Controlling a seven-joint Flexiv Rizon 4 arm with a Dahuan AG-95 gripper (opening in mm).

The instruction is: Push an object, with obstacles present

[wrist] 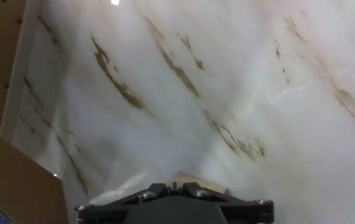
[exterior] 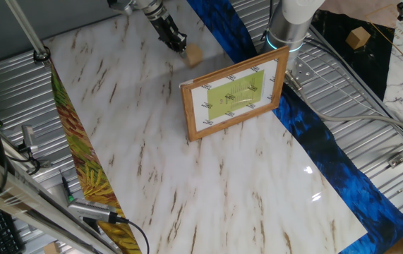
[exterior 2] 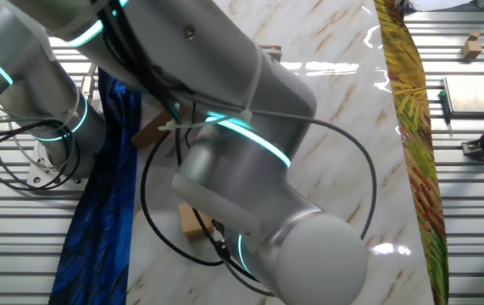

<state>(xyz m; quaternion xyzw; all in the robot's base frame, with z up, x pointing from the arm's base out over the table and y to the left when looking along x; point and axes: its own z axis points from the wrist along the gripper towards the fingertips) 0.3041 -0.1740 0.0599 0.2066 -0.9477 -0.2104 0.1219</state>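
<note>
Dark hand [exterior: 180, 44] beside a wood block [exterior: 194, 56] on the marble worktop [exterior: 187, 183].
Its fingers look pressed together, holding nothing, and the block sits just beside the tip, near the far edge. An off-centre push could spin the block aside or drive it into the frame [exterior: 235, 95], toppling it. One hand, one frame, one block here, and two more blocks [exterior: 358, 37] off the worktop.
</note>
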